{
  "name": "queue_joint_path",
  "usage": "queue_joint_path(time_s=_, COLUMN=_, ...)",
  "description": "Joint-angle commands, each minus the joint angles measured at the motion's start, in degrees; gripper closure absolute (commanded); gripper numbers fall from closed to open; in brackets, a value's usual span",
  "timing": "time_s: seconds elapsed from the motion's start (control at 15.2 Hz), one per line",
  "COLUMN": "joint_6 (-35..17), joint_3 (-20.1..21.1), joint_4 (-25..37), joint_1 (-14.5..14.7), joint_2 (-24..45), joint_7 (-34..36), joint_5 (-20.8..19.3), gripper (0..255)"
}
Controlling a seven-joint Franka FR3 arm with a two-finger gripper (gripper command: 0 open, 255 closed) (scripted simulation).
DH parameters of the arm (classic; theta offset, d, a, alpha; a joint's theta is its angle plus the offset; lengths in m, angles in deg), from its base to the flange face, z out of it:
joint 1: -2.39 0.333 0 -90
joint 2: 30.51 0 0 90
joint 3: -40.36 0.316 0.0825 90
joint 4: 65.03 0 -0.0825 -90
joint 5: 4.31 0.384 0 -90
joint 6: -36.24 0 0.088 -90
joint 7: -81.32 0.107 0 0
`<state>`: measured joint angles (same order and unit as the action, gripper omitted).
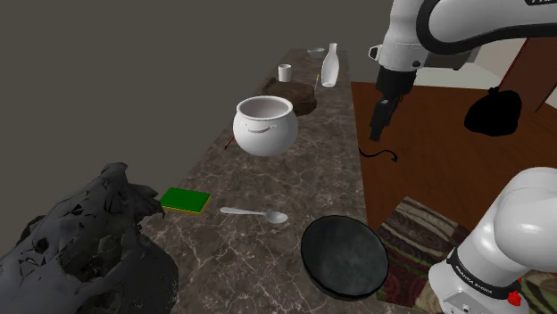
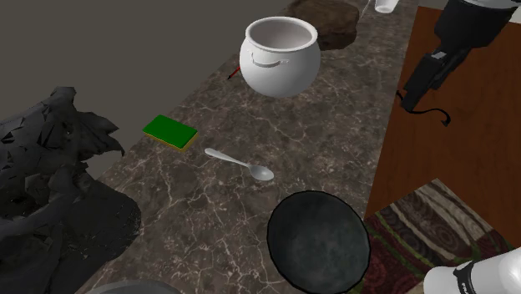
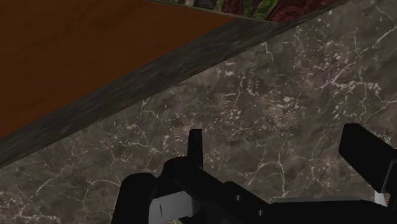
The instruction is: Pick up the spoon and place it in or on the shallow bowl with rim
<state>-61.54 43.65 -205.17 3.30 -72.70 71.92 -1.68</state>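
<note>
A silvery spoon [image 1: 254, 214] [image 2: 240, 164] lies flat on the dark marble counter [image 1: 330, 152], bowl end toward the shoulder view's right. Just beyond that end rests a dark, shallow, rimmed bowl [image 1: 345, 256] [image 2: 318, 241] at the counter's near edge. My black gripper [image 1: 378, 132] [image 2: 405, 100] hangs well above the counter's right edge, far from the spoon and past the white pot. In the wrist view the gripper [image 3: 280, 149] is open, its fingers [image 3: 195, 145] spread over bare marble with nothing between them.
A white two-handled pot [image 1: 265, 125] [image 2: 280, 54] stands mid-counter, a green sponge [image 1: 186, 201] [image 2: 170, 131] left of the spoon. A white bottle [image 1: 330, 67] and cup [image 1: 285, 73] stand far back. A dark jagged mass [image 1: 80, 250] fills the near left. Wood floor and a patterned rug [image 1: 415, 232] lie beyond the edge.
</note>
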Motion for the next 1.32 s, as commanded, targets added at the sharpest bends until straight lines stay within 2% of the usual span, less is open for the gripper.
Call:
queue_joint_path(time_s=0.0, joint_6=0.0, joint_3=0.0, joint_4=0.0, joint_1=0.0, joint_2=0.0, joint_7=0.0, joint_5=0.0, gripper=0)
queue_joint_path(time_s=0.59, joint_6=-16.4, joint_3=6.2, joint_4=-2.3, joint_1=4.4, joint_2=10.2, joint_7=3.9, joint_5=5.9, gripper=0)
queue_joint_path(time_s=1.25, joint_6=-33.4, joint_3=13.3, joint_4=1.9, joint_1=8.0, joint_2=26.5, joint_7=8.2, joint_5=8.7, gripper=0)
